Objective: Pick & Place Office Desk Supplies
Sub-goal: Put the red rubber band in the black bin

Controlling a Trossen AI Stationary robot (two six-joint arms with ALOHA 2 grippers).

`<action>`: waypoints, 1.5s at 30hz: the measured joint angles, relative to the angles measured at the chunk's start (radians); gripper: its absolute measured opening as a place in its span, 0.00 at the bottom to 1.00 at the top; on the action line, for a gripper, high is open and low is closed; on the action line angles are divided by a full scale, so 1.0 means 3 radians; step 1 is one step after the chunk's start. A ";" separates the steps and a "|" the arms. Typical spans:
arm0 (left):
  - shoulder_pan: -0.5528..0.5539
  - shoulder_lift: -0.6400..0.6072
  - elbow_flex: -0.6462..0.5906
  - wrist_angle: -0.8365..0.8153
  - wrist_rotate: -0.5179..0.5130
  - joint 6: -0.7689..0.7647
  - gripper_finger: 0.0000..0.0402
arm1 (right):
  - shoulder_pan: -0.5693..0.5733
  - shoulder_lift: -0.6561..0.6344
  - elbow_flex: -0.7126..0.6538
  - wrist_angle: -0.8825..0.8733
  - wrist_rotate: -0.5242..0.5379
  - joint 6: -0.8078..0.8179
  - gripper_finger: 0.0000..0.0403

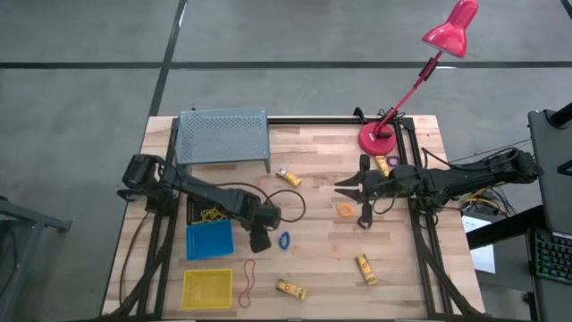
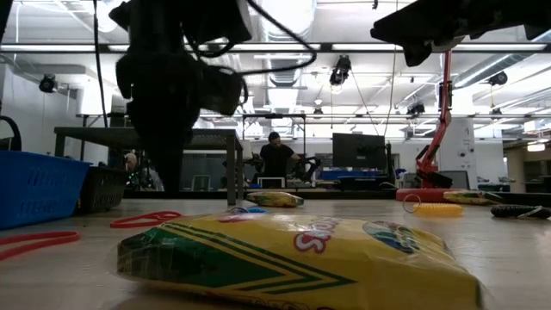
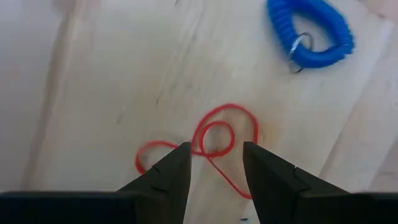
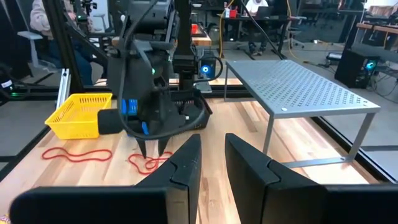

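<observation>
A yellow crayon pack [image 2: 293, 254] lies nearest the low camera, one of four short yellow packs [image 1: 366, 269] on the table. One blue coil ring [image 3: 314, 34] and two red rubber-band loops [image 3: 214, 146] lie near the bins. The left gripper [image 3: 214, 168] points down over the twisted loop, fingers spread, empty. The right gripper [image 1: 350, 191] hovers beside one orange ring [image 1: 345, 210], fingers apart.
</observation>
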 joint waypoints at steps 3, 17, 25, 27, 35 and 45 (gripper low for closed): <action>0.0001 0.0000 -0.0073 0.0023 0.0122 -0.0079 0.37 | 0.0000 0.0000 0.0000 0.0000 0.0000 0.0010 0.17; 0.0002 -0.0014 -0.0456 0.0740 0.0125 0.0652 0.37 | 0.0000 0.0000 0.0000 -0.0001 0.0001 0.0010 0.17; 0.0006 -0.0020 -0.0569 0.0965 0.0102 0.0685 0.37 | -0.0001 0.0000 -0.0001 -0.0005 0.0002 0.0013 0.17; 0.0004 -0.0019 -0.0570 0.0964 0.0046 0.0686 0.37 | -0.0001 0.0000 -0.0001 -0.0005 0.0002 0.0010 0.17; 0.0001 -0.0013 -0.0571 0.0941 -0.0030 0.1004 0.31 | 0.0000 0.0000 -0.0001 -0.0004 0.0003 0.0010 0.17; 0.0005 -0.0009 -0.0574 0.0943 -0.0083 0.1049 0.04 | 0.0000 0.0000 -0.0001 -0.0004 0.0003 0.0013 0.17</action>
